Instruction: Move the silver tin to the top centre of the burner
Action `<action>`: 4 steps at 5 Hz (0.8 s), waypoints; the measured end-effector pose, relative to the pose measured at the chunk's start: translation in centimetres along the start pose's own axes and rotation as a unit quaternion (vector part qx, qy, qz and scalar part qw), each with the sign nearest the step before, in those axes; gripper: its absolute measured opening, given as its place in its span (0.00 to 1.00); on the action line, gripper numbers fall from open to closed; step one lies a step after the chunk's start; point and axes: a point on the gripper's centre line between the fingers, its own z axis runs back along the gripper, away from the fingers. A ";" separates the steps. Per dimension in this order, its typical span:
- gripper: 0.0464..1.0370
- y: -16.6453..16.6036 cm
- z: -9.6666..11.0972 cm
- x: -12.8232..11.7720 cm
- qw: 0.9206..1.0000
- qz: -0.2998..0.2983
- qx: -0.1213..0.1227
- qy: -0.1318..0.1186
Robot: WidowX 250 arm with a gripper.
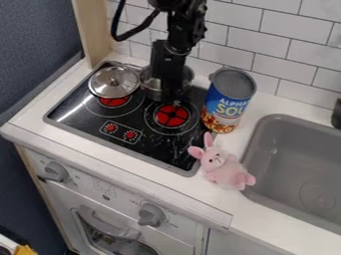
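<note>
From the camera: tin [150, 87] at the back of the stove [75, 115], just behind the gripper [174, 99] and partly hidden by it. Cannot tell whether spread, pressed together or pinching. Probably best to grip from that near side.

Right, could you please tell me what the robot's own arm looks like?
The arm is black all over, with chunky joints and a tall, blocky section lower down. A black cable curves out beside it in a loose loop.

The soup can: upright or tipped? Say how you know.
Upright: the can has its round grey top facing up, its label below.
</note>
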 end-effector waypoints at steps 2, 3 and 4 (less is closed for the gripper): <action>0.26 -0.4 -0.3 -0.1 1.000 0.005 0.008 -0.016; 0.55 -0.4 -0.2 0.1 1.000 0.005 0.005 -0.025; 0.87 0.3 -0.3 0.2 0.999 0.010 0.016 -0.035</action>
